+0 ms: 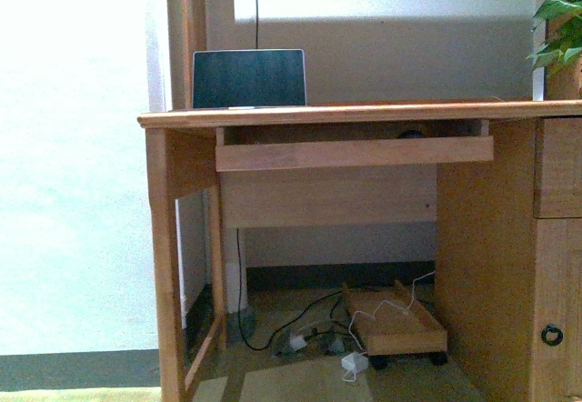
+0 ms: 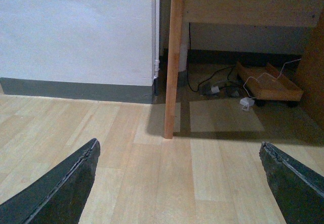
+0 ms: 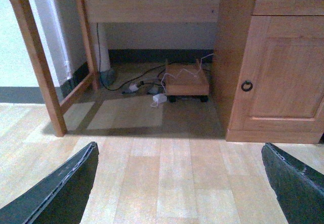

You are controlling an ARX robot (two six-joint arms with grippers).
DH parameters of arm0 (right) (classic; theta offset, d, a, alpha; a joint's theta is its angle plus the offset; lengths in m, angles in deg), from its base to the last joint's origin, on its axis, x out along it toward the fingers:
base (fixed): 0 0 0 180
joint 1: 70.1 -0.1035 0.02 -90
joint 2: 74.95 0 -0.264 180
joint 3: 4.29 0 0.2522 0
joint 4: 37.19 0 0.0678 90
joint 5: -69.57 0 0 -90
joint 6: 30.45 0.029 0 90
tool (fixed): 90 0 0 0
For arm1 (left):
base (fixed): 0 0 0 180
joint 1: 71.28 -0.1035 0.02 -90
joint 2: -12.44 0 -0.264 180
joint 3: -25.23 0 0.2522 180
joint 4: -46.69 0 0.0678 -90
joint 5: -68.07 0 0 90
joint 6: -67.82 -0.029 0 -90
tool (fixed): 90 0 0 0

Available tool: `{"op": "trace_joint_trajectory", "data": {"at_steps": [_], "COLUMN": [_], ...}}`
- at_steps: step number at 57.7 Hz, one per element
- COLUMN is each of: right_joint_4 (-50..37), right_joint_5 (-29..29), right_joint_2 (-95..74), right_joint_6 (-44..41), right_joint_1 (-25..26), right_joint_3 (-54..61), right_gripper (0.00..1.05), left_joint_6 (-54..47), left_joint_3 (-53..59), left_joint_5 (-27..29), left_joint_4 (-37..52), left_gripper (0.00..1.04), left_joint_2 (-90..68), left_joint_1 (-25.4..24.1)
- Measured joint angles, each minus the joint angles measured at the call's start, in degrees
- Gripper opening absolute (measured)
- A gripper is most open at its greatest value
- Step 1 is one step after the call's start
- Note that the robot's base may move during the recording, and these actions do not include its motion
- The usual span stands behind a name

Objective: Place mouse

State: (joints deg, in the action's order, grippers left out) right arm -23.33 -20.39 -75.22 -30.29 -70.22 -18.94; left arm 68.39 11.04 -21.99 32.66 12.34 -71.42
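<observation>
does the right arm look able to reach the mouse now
Probably not: the mouse sits in a narrow slot under the desktop, behind the shelf front, and the right gripper hangs low.

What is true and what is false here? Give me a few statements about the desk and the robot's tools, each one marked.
The laptop stands on top of the desk. True.
The left tool grips something. False: it is open, with only floor showing in its gap.
A wheeled wooden tray sits under the desk. True.
The cabinet door hangs open. False: it is shut.
The right tool is open and empty. True.
The plant leaves show at the desk's left end. False: they are at its right end.
</observation>
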Motion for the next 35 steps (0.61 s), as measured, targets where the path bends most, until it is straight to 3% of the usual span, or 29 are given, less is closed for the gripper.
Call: {"op": "trace_joint_trajectory", "data": {"at_steps": [35], "right_joint_4": [0.00], "right_joint_5": [-0.02], "right_joint_2": [0.00], "right_joint_6": [0.00], "right_joint_1": [0.00], "right_joint_3": [0.00], "right_gripper": [0.97], "left_joint_6": [-0.02], "left_joint_3": [0.00], "left_joint_5": [-0.02], "left_joint_4": [0.00], "left_gripper": [0.97], "left_joint_2": [0.00], "left_joint_1": [0.00]}}
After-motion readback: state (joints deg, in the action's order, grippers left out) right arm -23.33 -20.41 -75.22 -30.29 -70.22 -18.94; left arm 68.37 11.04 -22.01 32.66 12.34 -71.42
